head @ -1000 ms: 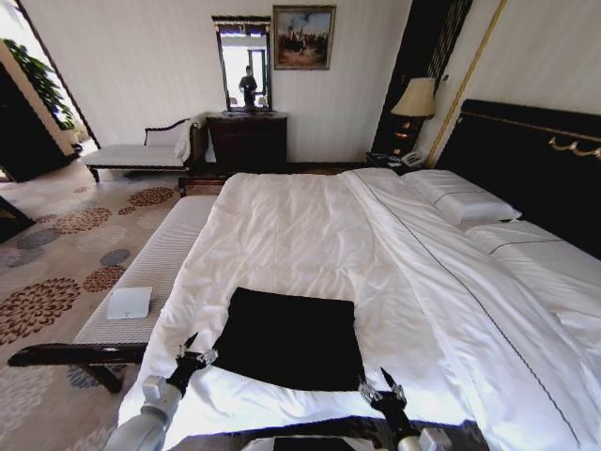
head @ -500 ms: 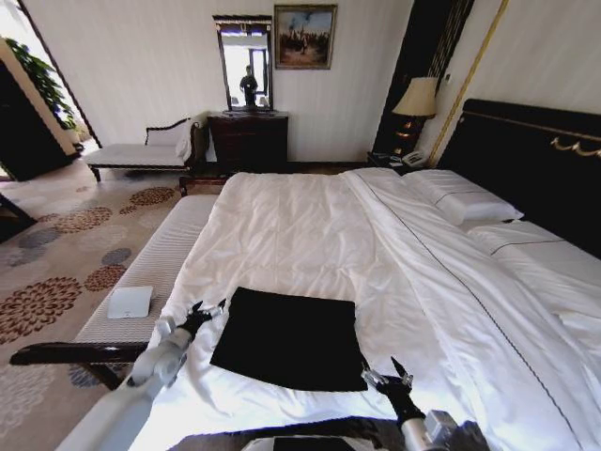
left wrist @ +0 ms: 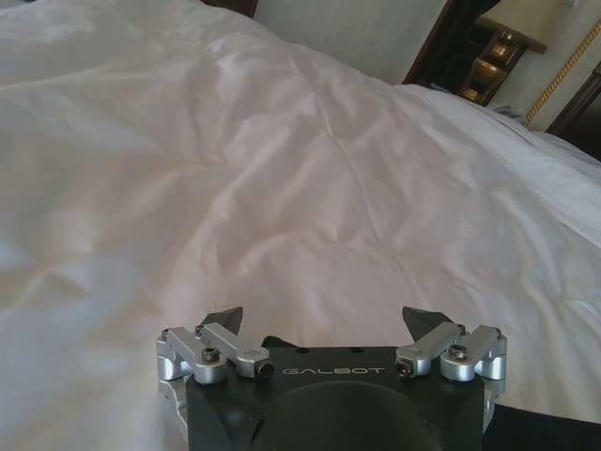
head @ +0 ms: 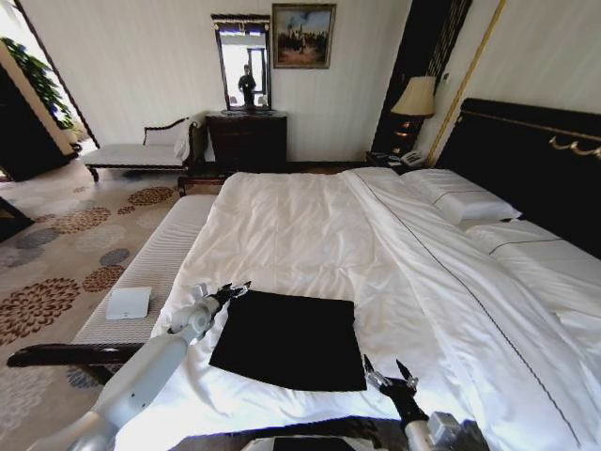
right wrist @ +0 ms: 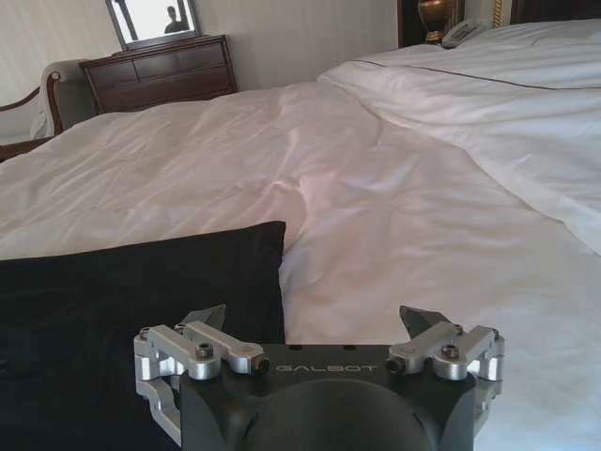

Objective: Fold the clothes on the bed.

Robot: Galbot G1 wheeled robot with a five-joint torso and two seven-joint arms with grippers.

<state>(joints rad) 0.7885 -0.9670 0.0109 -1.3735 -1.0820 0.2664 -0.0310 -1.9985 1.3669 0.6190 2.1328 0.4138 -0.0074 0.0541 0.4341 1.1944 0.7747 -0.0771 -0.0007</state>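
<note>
Black clothes (head: pixel 289 338) folded (seemingly), bed (head: pixel 310 235), both grippers empty

Black T-shirt (head: pixel 289 340) folded flat, rectangular; near foot-side edge of white bed (head: pixel 310 235)

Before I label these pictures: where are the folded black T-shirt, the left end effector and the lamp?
black T-shirt (head: pixel 291 338), head view, middle of fabric.
left end effector (head: pixel 232 292), head view, between fingertips.
lamp (head: pixel 418 97), head view, shade.

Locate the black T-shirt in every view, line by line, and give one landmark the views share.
Head view: the black T-shirt lies folded flat on the white duvet, between both grippers.
Left wrist view: a dark sliver at the frame's corner, probably the shirt.
Right wrist view: the shirt lies just beyond the open right gripper.
Shared landmark: the white duvet.
</note>
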